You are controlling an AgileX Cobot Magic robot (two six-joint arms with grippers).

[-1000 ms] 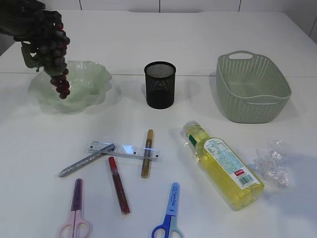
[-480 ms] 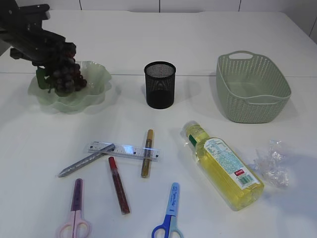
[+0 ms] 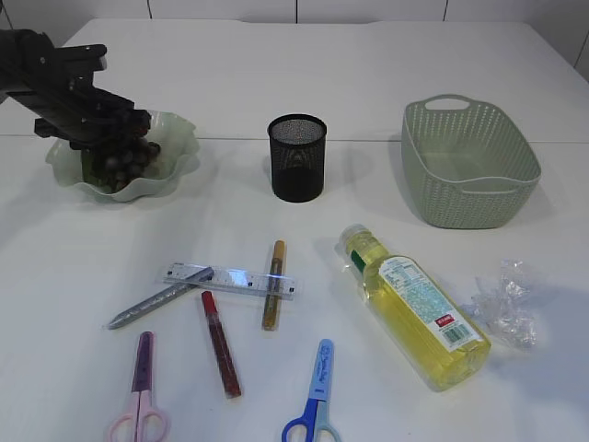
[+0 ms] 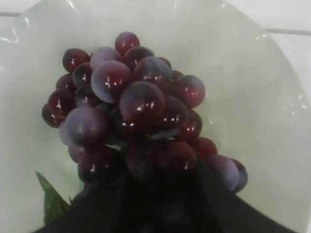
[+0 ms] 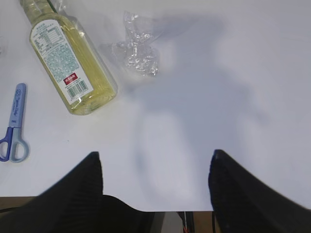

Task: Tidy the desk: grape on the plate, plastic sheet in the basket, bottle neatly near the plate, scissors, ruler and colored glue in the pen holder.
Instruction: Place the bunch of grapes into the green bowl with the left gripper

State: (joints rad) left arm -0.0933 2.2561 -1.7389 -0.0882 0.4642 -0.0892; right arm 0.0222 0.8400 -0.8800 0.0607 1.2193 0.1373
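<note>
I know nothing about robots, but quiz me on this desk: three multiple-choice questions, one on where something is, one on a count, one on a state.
1. Where is the bunch of dark red grapes?
A. in the pale green wavy-edged plate
B. in the green woven plastic basket
C. on the bare table

2. How many pairs of scissors lie on the white table?
A. one
B. two
C. three

3. How is the clear plastic bottle of yellow liquid?
A. standing upright
B. lying on its side
C. inside the basket

Answers:
1 A, the left wrist view shows the grapes surrounded by the plate.
2 B, a pink-handled pair and a blue-handled pair sit at the front edge.
3 B, it lies flat, its label facing up.
</note>
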